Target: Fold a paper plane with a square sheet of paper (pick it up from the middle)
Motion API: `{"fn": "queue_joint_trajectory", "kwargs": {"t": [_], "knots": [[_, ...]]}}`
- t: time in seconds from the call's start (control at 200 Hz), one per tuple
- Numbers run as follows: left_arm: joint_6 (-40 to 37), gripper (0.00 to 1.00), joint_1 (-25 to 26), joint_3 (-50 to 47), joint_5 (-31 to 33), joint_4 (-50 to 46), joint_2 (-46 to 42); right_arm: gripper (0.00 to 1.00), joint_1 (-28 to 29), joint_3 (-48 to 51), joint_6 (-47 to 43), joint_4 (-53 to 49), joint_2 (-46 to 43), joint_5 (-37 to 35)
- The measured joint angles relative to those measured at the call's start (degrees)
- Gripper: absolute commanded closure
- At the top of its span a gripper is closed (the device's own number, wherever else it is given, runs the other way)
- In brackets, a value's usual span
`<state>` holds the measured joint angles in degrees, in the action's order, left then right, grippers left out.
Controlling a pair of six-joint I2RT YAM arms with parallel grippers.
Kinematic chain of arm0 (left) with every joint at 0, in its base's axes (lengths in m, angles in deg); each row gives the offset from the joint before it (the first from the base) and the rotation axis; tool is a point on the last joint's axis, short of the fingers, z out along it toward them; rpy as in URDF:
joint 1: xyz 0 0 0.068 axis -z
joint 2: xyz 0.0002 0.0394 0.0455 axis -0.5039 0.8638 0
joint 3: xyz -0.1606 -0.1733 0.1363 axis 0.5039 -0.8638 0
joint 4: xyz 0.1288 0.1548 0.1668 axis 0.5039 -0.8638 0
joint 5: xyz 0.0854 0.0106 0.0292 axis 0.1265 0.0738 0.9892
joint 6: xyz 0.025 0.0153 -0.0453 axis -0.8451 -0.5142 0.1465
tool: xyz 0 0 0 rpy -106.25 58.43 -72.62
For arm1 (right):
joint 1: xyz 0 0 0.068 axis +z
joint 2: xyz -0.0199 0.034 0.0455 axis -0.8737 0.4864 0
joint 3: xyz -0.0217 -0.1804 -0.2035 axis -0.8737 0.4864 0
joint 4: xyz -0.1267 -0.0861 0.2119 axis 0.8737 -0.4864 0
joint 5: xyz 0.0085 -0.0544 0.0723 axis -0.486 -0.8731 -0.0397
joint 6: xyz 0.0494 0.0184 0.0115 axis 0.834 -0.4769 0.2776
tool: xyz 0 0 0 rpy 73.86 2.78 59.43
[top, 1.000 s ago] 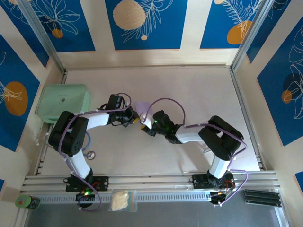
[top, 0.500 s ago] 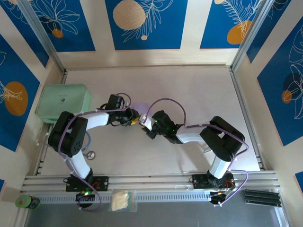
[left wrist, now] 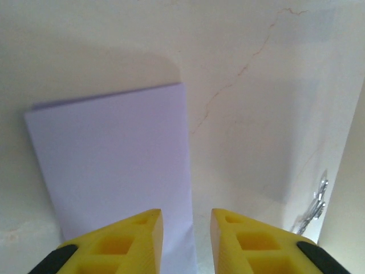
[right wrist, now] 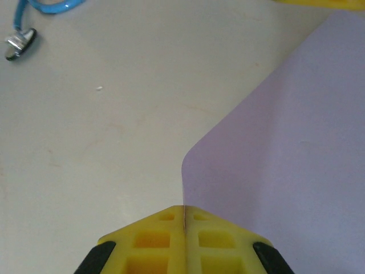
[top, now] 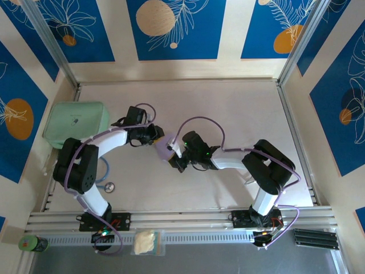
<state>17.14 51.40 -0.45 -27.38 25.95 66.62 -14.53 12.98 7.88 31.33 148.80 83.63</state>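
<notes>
Risk at the middle of the pale beige tabletop [top: 239, 108]: the thin lilac square sheet of paper [right wrist: 285, 142] is held by one edge, clenched in the right gripper [right wrist: 184, 218], with the left gripper [left wrist: 185, 220] released, so any tug could slip, crease or tear it.

Bright, even overhead light; soft shadows; mild close-up blur

The paper [left wrist: 114, 160] is showing a thin, smooth, matt lilac surface. The table [left wrist: 274, 85] is looking pale, matt, faintly veined. The yellow fingers [right wrist: 142, 242] are looking like moulded plastic.
</notes>
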Motion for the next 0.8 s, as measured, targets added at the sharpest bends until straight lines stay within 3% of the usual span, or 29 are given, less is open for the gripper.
{"fn": "queue_joint_trajectory", "kwargs": {"t": [0.49, 0.795], "knots": [[-6.9, 0.86, 3.4, 9.6, 1.4, -8.5, 13.2, 1.00, -3.8, -2.6, 11.0, -1.0, 1.6, 7.4], [-9.9, 0.91, 4.2, 12.0, 2.6, -11.9, 15.3, 1.00, -4.9, -4.3, 14.4, -3.7, 3.5, 6.3]]}}
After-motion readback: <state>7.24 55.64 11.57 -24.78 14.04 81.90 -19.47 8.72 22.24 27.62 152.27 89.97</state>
